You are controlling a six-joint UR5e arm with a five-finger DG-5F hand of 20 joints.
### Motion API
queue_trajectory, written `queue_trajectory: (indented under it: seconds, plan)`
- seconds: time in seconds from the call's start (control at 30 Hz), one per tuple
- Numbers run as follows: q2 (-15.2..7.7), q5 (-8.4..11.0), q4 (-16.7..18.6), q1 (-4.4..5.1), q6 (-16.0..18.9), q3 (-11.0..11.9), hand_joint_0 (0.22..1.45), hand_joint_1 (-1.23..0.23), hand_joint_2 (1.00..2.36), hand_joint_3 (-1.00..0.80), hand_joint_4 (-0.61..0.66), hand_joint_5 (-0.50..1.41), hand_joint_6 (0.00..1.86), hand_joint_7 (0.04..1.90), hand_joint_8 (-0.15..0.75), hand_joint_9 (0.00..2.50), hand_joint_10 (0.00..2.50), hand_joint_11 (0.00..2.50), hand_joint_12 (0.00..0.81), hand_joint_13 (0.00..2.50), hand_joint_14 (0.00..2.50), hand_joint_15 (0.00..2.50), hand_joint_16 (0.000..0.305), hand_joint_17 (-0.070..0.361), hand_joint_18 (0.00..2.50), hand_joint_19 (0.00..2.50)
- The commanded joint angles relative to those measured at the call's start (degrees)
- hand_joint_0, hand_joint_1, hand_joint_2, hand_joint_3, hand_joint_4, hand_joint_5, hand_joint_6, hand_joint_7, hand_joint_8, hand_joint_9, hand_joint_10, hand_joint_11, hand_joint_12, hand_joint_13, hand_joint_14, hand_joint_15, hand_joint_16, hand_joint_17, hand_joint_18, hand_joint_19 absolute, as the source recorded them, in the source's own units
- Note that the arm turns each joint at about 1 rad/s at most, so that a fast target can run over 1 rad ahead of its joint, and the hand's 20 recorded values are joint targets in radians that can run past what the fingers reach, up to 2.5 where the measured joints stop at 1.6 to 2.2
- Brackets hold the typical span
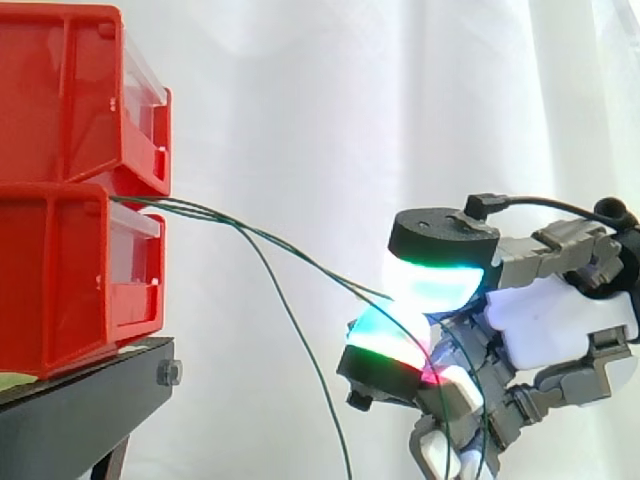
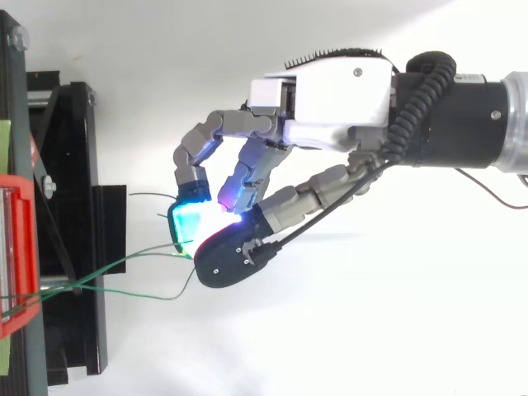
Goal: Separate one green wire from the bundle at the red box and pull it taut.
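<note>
Bkgd & support
Black stand (image 1: pixel 95 395) at lower left w/ bolt (image 1: pixel 169 373) on its front edge; white curtain (image 1: pixel 400 100) behind.

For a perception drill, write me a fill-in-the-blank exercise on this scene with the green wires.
The bundle of thin green wires comes out from two stacked ___ plastic bins. The bins rest on a ___ stand. In the side view, the hand pinches one thin green wire between glowing pads, to the ___ of the bins.
Missing words: red; black; right.
</note>
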Motion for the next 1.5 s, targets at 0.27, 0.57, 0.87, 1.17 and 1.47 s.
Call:
queue_trajectory:
  seconds: [0.27, 0.57, 0.87, 1.17, 1.47]
  plan:
    - [-0.06, 0.21, 6.93, -0.02, -0.15, -4.05, 0.58, -0.74, 1.02, -0.1, 0.02, -0.13, 0.91, 1.14, 0.322, 0.91, 0.01, 0.74, 0.351, 0.81, 0.01, 0.45, 0.054, 0.121, 0.86, 0.43]
    - [-0.06, 0.12, 8.08, 0.07, -0.33, -5.37, 0.58, -0.74, 1.02, -0.1, 0.03, -0.13, 0.91, 1.15, 0.326, 0.93, 0.01, 0.78, 0.361, 0.82, 0.01, 0.47, 0.055, 0.123, 0.85, 0.44]
    - [-0.06, 0.21, 7.73, 0.24, -0.77, -5.9, 0.58, -0.74, 1.02, -0.1, 0.04, -0.13, 0.9, 1.16, 0.332, 0.96, 0.01, 0.83, 0.37, 0.82, 0.01, 0.49, 0.055, 0.124, 0.85, 0.44]
    - [0.02, 0.04, 7.11, -0.81, -0.94, -7.83, 0.58, -0.74, 1.02, -0.1, 0.04, -0.13, 0.9, 1.16, 0.333, 0.97, 0.01, 0.84, 0.37, 0.82, 0.01, 0.49, 0.055, 0.124, 0.84, 0.44]
    - [6.79, -0.58, -6.07, -3.19, -6.66, -8.01, 0.58, -0.75, 1.02, -0.09, 0.04, -0.13, 0.9, 1.16, 0.336, 0.98, 0.01, 0.86, 0.373, 0.82, 0.01, 0.49, 0.056, 0.125, 0.84, 0.44]
